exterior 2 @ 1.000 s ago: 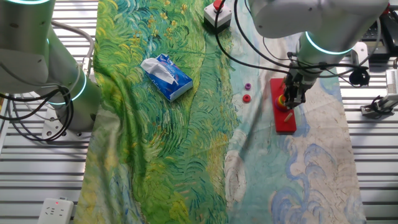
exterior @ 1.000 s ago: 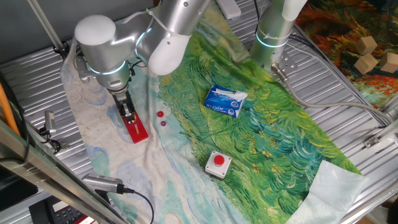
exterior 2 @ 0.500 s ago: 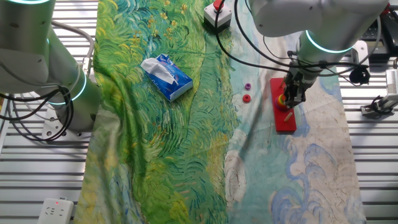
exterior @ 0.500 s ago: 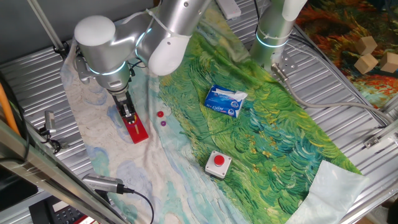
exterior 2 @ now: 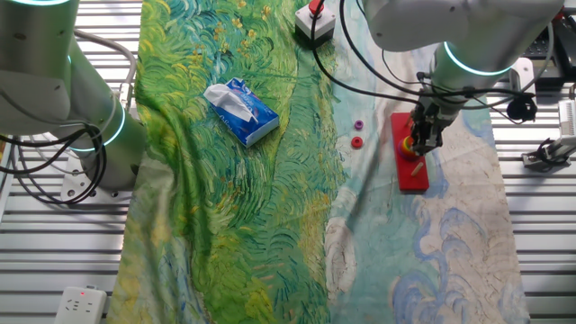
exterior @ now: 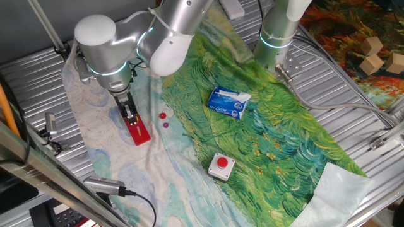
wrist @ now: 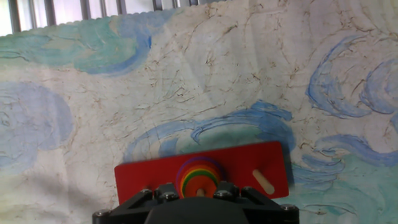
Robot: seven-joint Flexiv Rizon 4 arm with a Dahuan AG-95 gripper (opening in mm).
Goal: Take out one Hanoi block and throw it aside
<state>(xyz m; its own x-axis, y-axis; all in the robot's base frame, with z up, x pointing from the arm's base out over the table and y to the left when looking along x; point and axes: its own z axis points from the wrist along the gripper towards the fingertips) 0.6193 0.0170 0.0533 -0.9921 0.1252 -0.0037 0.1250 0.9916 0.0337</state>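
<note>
The red rectangular base [exterior: 139,131] lies on the pale part of the cloth, with a stack of coloured discs on one peg and a bare peg [wrist: 263,182] beside it. The Hanoi block [wrist: 198,181] is the small orange-red disc on top of that stack. My gripper [exterior: 130,116] points straight down over the stack [exterior 2: 411,144]. In the hand view only its body shows over the stack, and its jaws read as open. The fingertips themselves are hidden by the gripper body [wrist: 196,208].
A small red disc [exterior: 162,115] and a tiny purple disc [exterior: 166,125] lie loose on the cloth beside the base. A tissue pack [exterior: 228,102] and a red push button box [exterior: 221,165] sit on the green cloth. A second arm's base [exterior: 276,38] stands at the back.
</note>
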